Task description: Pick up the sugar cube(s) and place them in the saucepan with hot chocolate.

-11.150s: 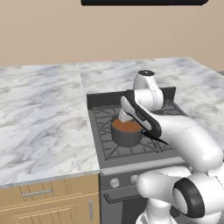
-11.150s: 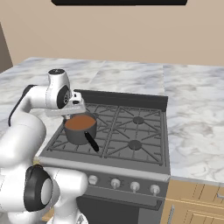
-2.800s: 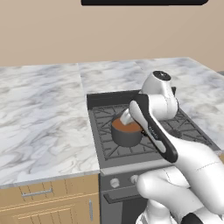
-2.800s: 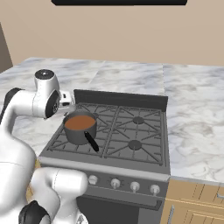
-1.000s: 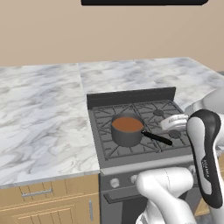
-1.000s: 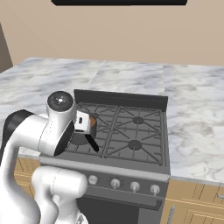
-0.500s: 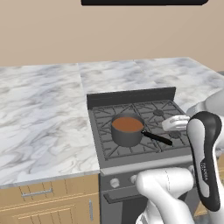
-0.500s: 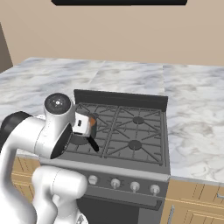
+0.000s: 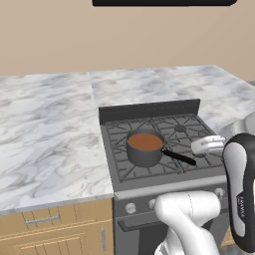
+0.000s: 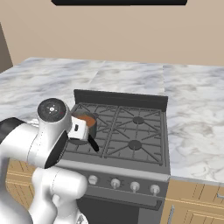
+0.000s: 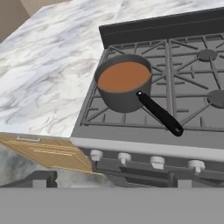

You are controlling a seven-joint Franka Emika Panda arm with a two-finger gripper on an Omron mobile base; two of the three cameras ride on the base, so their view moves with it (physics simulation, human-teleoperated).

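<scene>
The saucepan with hot chocolate point(image 9: 144, 148) point(image 10: 89, 122) point(image 11: 124, 83) stands upright on the stove's front left burner. It is dark grey and filled with reddish-brown liquid, and its black handle point(image 11: 159, 114) points toward the front right. My gripper point(image 11: 109, 180) is open, one dark fingertip point(image 11: 41, 178) far apart from the other, with nothing between them. It hangs in front of the stove, well short of the pan. The arm's white hand point(image 9: 209, 144) point(image 10: 78, 128) sits just past the handle's end. The sugar cubes are out of view.
The black gas stove point(image 9: 169, 130) has a raised back guard point(image 11: 162, 26) and knobs point(image 11: 156, 162) along its front. Marble counter point(image 9: 45, 129) point(image 10: 197, 122) runs on both sides. Wooden drawers point(image 11: 48, 153) lie below. Seen from the right, my own arm point(image 10: 39, 140) hides the stove's front left corner.
The arm has swung from above the saucepan out to the stove's front. Over the last second the hand sank slightly. The saucepan has not moved, and the jaws stay open.
</scene>
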